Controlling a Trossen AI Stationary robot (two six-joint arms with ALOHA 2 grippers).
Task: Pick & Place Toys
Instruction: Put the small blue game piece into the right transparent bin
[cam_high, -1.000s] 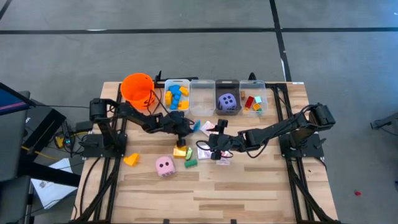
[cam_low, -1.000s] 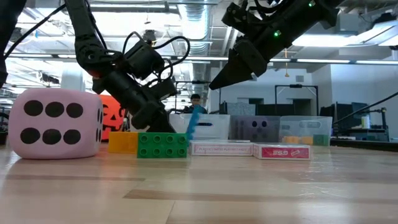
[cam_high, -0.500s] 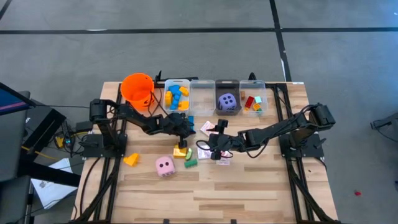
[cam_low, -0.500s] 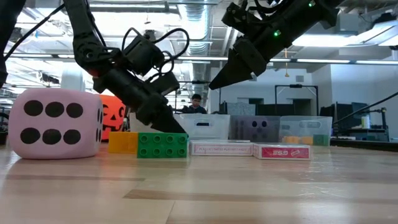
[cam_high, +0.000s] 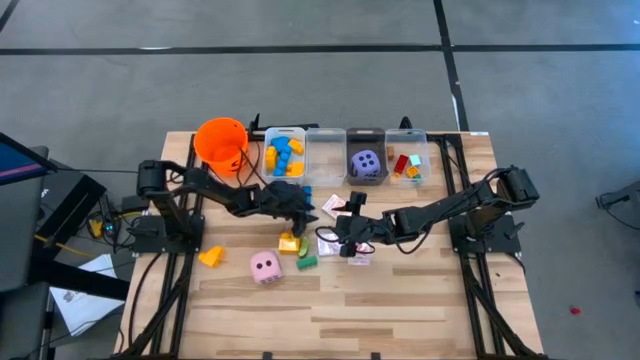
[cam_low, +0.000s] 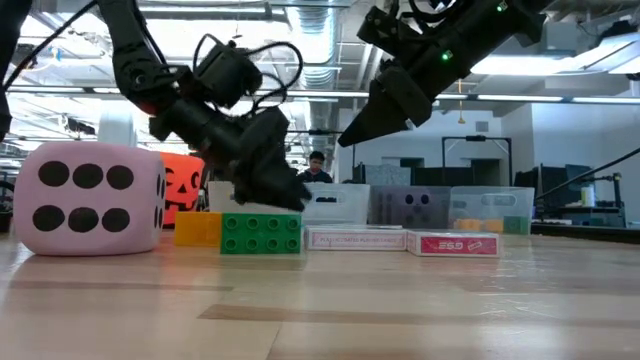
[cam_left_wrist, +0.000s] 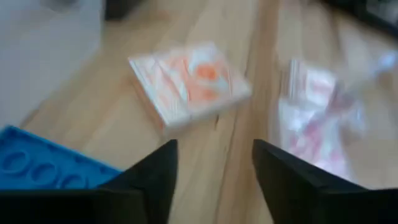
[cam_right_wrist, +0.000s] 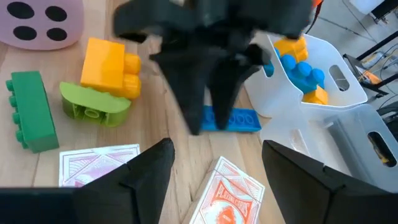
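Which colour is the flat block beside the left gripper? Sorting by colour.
Blue, clearest in the right wrist view.

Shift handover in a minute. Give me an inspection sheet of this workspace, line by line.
Surface: wooden table, bare wood along the near edge.
Job's things: pink die, yellow block, green block, orange block, blue block and cards loose on the table; purple die in a bin.
Clutter: orange bucket; four bins in a row at the far edge, one looks empty.
Grippers: left gripper open, just above the blue block, holding nothing; right gripper open, above the cards.
Cables: black cables looped on the left arm.
Surroundings: grey floor, a person far behind the table.
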